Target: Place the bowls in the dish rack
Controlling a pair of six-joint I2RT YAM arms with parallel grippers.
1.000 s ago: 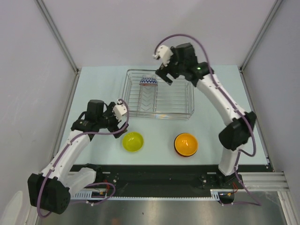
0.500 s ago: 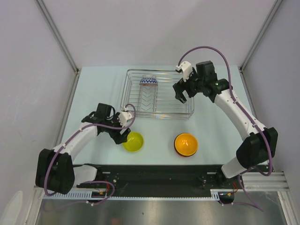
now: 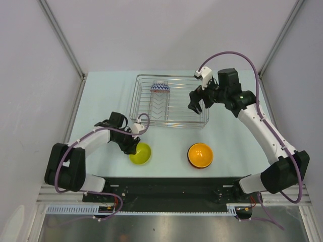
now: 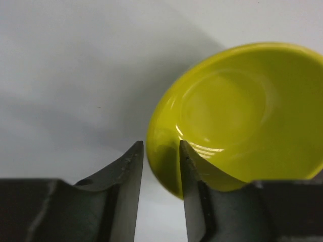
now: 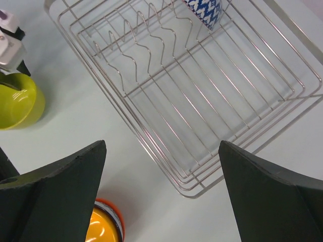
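Observation:
The lime-yellow bowl (image 3: 142, 155) (image 4: 237, 111) (image 5: 15, 101) sits on the table in front of the dish rack (image 3: 171, 124) (image 5: 202, 186). My left gripper (image 3: 132, 145) (image 4: 160, 143) straddles its left rim, one finger inside and one outside, jaws narrowed onto the wall. A zigzag-patterned bowl (image 3: 160, 88) (image 5: 204, 9) stands on edge in the rack's back left. The orange bowl (image 3: 200, 155) (image 5: 103, 229) rests on the table right of centre, stacked on others with a red rim showing beneath. My right gripper (image 3: 198, 105) (image 5: 161, 143) hangs open and empty over the rack's right front corner.
The rack's wavy dividers (image 5: 146, 40) run along its left half; the rest of its floor is bare wire. White side walls and metal posts close in the table on both sides. The arms' black base rail (image 3: 166, 187) runs along the near edge.
My left gripper dropped onto the lime-yellow bowl's rim and narrowed its jaws around it; the bowl shifted slightly. My right arm swung from over the rack's back, right of the zigzag bowl, to the rack's right side, still open.

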